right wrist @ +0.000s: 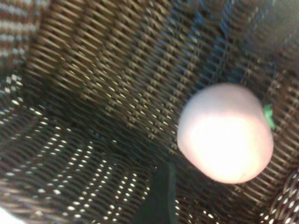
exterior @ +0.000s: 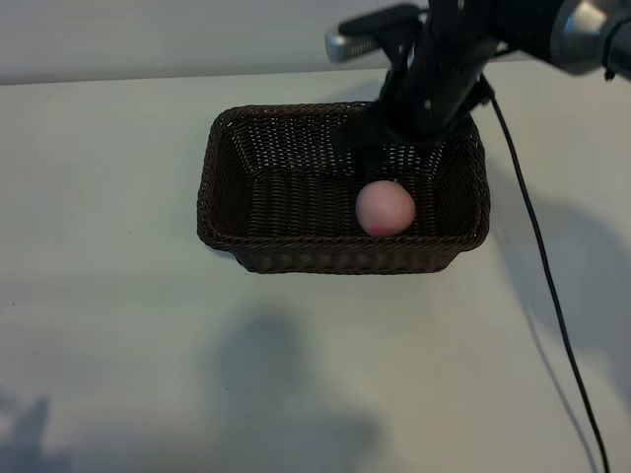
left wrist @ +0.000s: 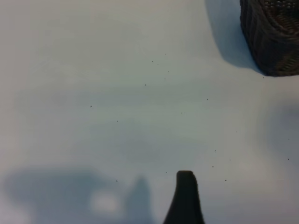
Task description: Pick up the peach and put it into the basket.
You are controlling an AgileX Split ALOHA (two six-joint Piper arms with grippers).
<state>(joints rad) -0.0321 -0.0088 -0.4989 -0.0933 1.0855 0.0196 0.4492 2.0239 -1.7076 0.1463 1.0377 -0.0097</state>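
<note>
A: How is the right gripper (exterior: pixel 389 158) found, taken from the basket (exterior: pixel 225 212)?

B: It is seen hanging inside the basket's far right part, just below the rim. No grip is seen on anything; the peach (exterior: pixel 385 208) is free of it. Whether the jaws are fully spread cannot be told, since only one dark finger (right wrist: pixel 159 196) is caught in the right wrist view.

A: And the peach?

B: It is seen on the basket's woven floor, by the near wall, just below and in front of the gripper, apart from it.

A: What could go wrong?

B: The peach could be clipped, or the basket's weave snagged, if the arm were withdrawn sideways instead of straight up.

A: The left gripper (left wrist: pixel 185 196)?

B: It is kept over the bare table (left wrist: pixel 117 93), well apart from the basket, jaws spread, empty.
</note>
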